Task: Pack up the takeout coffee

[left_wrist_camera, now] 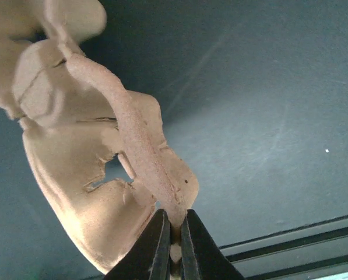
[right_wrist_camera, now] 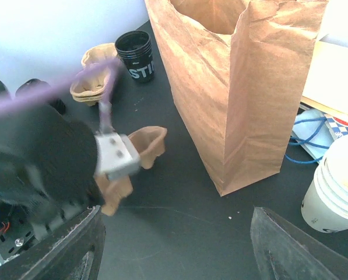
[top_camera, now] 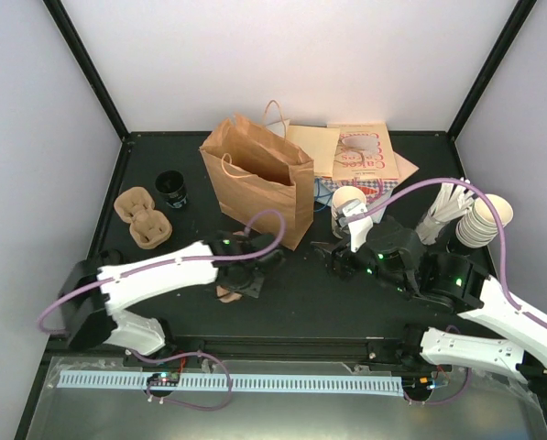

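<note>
Jaws of the left gripper (left_wrist_camera: pixel 175 217) are pressed together on the thin raised rib of a brown pulp cup carrier (left_wrist_camera: pixel 92 175), pinching it right at its edge. The rest of the carrier spreads away from the tips, over the dark table (top_camera: pixel 346 298). Whether the carrier rests on the table or hangs just off it, I cannot tell.

The right gripper (right_wrist_camera: pixel 178 233) has its jaws spread wide with nothing between them. It is over bare table, in front of the near corner of the brown paper bag (top_camera: pixel 255 179). The bag stands upright with its mouth open to the top, near the middle of the table. Just to the right of the right gripper is a nested stack of cream cups (right_wrist_camera: pixel 337 186), upright and mouths up (several rims show, so it is not one cup). A second such stack (top_camera: pixel 482 220) stands at the right edge.

A lone coffee cup, apart from these stacks, I cannot pick out in any view, so I cannot tell its place, lean or long axis.

A black cup (top_camera: pixel 171 188) stands upright at the far left. Near it, spare pulp carriers (top_camera: pixel 143 215) lie stacked. Printed papers (top_camera: pixel 365 151) lie behind the bag.
</note>
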You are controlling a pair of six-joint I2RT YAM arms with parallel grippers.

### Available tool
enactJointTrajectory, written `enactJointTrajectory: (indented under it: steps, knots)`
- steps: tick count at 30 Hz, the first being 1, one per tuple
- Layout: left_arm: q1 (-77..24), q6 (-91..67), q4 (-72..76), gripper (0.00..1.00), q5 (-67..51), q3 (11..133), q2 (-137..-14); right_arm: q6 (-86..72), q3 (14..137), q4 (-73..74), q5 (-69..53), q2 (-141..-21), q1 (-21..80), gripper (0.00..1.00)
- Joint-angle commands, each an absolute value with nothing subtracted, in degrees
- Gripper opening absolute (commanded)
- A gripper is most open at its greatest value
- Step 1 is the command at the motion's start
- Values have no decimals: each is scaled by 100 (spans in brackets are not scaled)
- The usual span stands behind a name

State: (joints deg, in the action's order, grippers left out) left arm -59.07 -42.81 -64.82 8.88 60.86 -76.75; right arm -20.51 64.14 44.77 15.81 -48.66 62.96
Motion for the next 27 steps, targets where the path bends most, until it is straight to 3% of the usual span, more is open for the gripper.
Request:
enactJointTrajectory:
  steps: [1,4,8,20,27]
  knots:
    - [-6353,-4674,-5665,19,609,6600,-8549,-2132,6371,4408,1692,-4825,6284,71]
    - [-6613,-4581,-5559,47,521,6973,-8970,-2239,6293,4587,1850,-4781,6284,71]
    - [-6706,-4541,-5672,61,627,7132,-8878,-2351,6127,4719,1971,-4563,6284,72]
    - [-5792,-4175,-5701,67,675,6124,-6688,-1591,5754,4082,875,-4623,6283,77]
    - [-4250,-3854,-4431,77,-201,4471,-5274,-263,5814,3691,133,-5405,6283,93]
